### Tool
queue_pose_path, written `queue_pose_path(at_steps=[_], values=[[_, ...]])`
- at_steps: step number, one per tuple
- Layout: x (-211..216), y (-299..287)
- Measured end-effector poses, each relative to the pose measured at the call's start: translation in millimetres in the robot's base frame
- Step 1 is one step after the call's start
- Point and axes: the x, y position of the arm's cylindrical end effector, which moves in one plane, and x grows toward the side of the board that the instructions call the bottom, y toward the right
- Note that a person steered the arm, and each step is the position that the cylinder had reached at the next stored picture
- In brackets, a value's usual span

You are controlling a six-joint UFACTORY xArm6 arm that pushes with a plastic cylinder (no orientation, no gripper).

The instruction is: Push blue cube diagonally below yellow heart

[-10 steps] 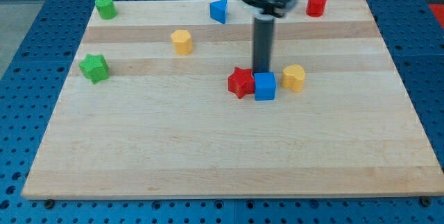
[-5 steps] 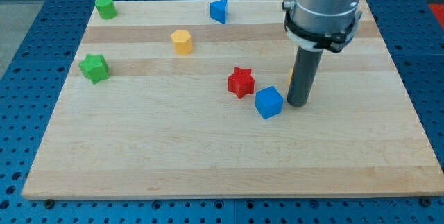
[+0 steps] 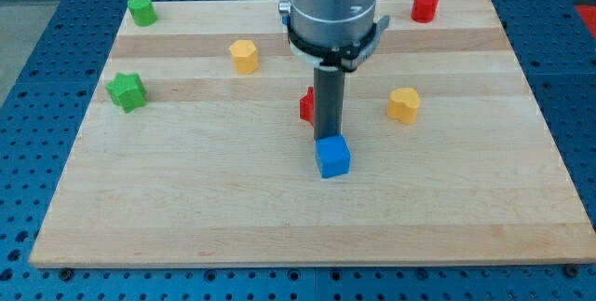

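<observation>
The blue cube sits near the middle of the wooden board. My tip stands right at the cube's top edge, touching or nearly touching it. The yellow heart lies up and to the right of the cube. The rod hides most of the red star, which shows only at the rod's left side.
A yellow hexagon block lies at upper left of centre. A green star and a green cylinder are at the left. A red cylinder stands at the top right. The arm hides the blue block at top centre.
The blue cube has moved down and left, away from the red star. My tip swung out to the cube's right, then came back left to stand above it.
</observation>
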Motion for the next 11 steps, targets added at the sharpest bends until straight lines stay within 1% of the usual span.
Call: queue_pose_path(at_steps=[1, 3, 4, 7, 8, 9, 10, 11], values=[[32, 0], [56, -48], [65, -32], [67, 96], [71, 93], [97, 85], [104, 88], [104, 103]])
